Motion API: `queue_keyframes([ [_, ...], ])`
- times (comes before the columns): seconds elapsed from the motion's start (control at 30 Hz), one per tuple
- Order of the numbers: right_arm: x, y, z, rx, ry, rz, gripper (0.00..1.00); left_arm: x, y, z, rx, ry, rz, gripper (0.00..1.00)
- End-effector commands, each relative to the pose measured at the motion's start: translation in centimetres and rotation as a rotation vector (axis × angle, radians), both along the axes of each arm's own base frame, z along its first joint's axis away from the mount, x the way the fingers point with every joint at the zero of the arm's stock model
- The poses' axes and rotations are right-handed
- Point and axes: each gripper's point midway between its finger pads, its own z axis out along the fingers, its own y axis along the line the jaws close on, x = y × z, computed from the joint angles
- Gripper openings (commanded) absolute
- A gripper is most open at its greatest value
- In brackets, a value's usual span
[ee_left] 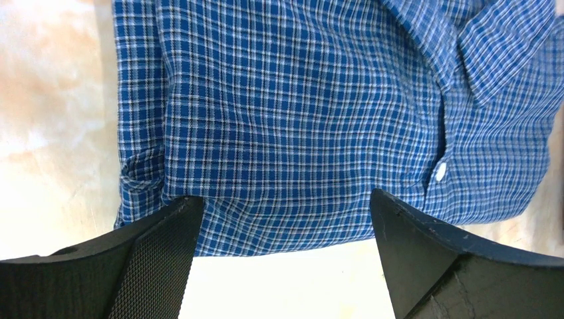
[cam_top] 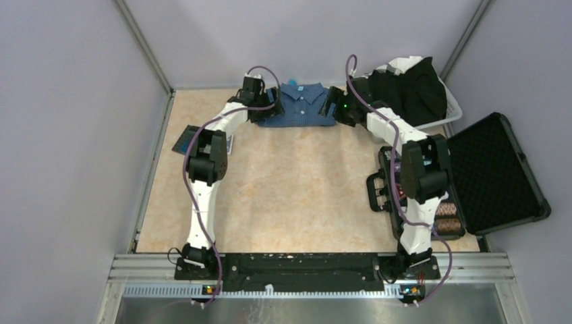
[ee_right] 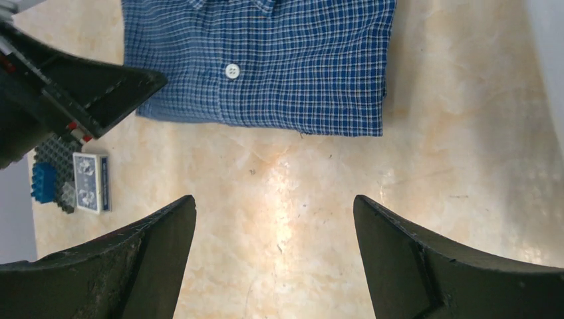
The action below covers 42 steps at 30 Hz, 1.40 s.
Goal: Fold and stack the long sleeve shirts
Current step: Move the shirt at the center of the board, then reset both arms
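On the near right of the bench (cam_top: 297, 196), a black hard case (cam_top: 496, 172) lay open with its foam-lined lid back. At mid-left, a small card box (ee_right: 90, 181) lay beside a dark studded plate. Both arms were extended to the far side of the bench. The right fingers (ee_right: 153, 259) were spread wide over bare bench, short of the near hem of the blue checked shirt (ee_right: 279, 66), with nothing between them and no contact seen. The left fingers (ee_left: 159, 266) were also spread wide, with their tips at the shirt's (ee_left: 299, 119) near hem. No cloth was gripped between them, and it could not be told whether the tips touched the fabric. The shirt (cam_top: 300, 104) lay folded flat at the far centre of the bench, collar away from the arms, with one white button visible on its front. At the far right corner, black shirts (cam_top: 408, 88) were heaped in a white basket (cam_top: 453, 111), well apart from both sets of fingers.
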Motion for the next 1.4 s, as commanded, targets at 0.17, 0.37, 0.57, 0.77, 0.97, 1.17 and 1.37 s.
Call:
queue_keyframes([
  [0.17, -3.7, -0.8, 5.9, 0.002, -0.114, 0.047, 0.87, -1.9, -0.1, 6.9, 0.001, -0.106, -0.032, 0.99],
  [0.37, -7.1, -1.8, 7.6, 0.018, -0.137, 0.053, 0.87, -8.1, -1.8, 13.0, -0.010, -0.172, -0.107, 0.99],
  [0.57, -10.8, -2.9, 8.2, 0.032, -0.152, 0.061, 0.87, -17.8, -6.2, 15.8, 0.007, -0.197, -0.267, 0.99],
  [0.77, -14.7, -4.2, 9.4, 0.047, -0.200, 0.059, 0.87, -25.1, -5.9, 15.6, 0.022, -0.197, -0.356, 0.99],
  [0.97, -17.9, -5.4, 9.0, 0.053, -0.222, 0.054, 0.88, -28.1, -2.7, 16.5, 0.058, -0.258, -0.324, 0.99],
  [1.17, -19.5, -5.9, 9.2, 0.055, -0.225, 0.055, 0.88, -28.9, -1.1, 16.1, 0.082, -0.270, -0.275, 0.99],
  [1.37, -19.9, -5.9, 10.0, 0.072, -0.249, 0.058, 0.88, -29.0, -0.9, 16.1, 0.076, -0.267, -0.260, 0.99],
])
